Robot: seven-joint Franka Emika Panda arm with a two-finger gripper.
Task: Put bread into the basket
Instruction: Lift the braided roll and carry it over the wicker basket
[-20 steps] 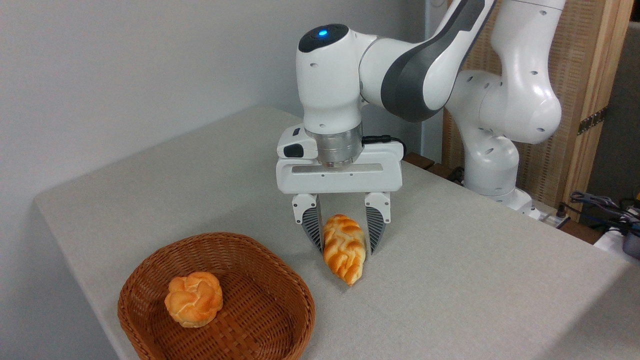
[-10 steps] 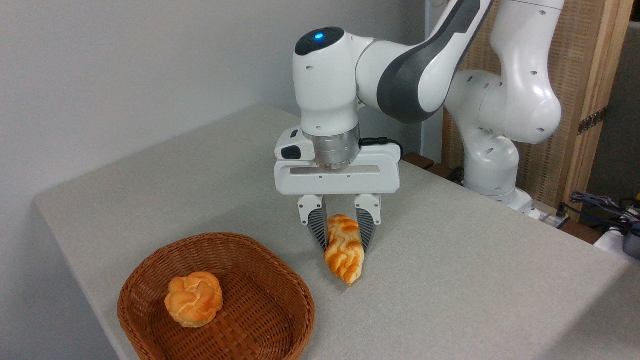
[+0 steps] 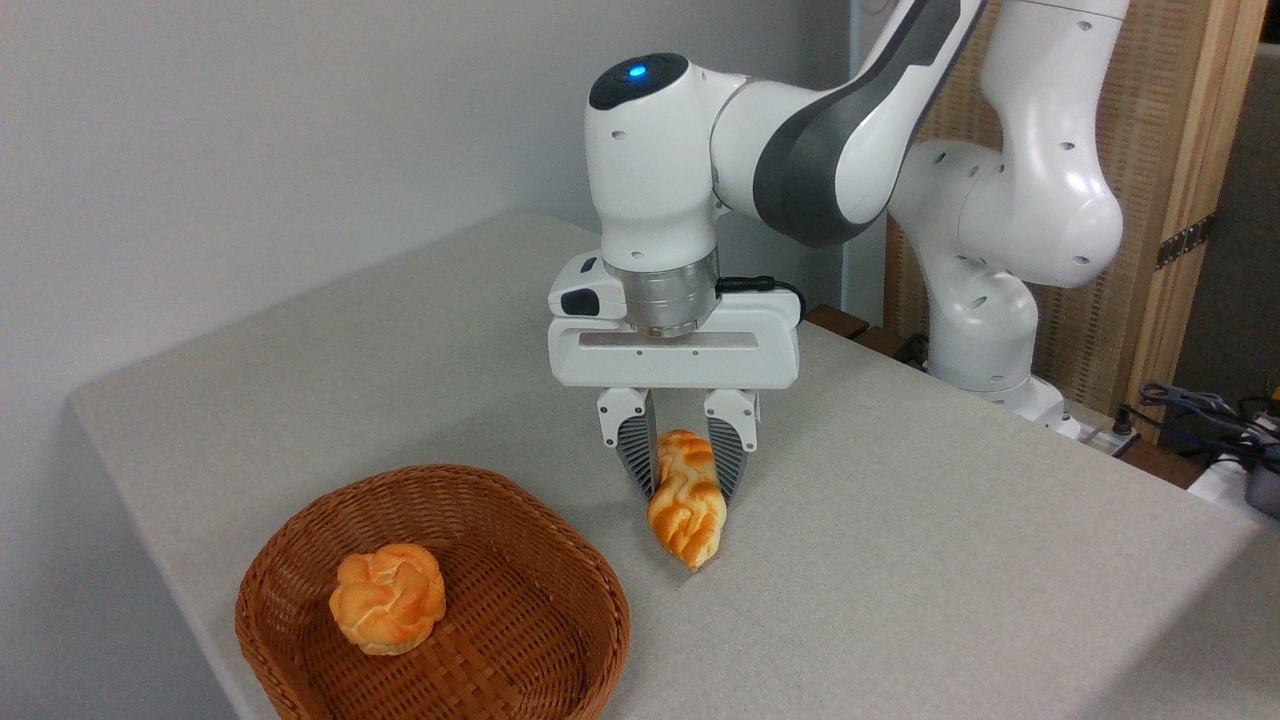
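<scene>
- I see the braided loaf (image 3: 687, 497) on the counter (image 3: 900, 560), just right of the wicker basket (image 3: 500, 520), pointed end toward me.
- My hand (image 3: 680, 485) grips its far half, fingers pressed on both sides.
- A knotted bun (image 3: 388, 598) sits inside the basket.

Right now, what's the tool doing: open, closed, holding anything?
Tool: closed on the braided loaf, which is on or barely off the table, outside the basket.
</scene>
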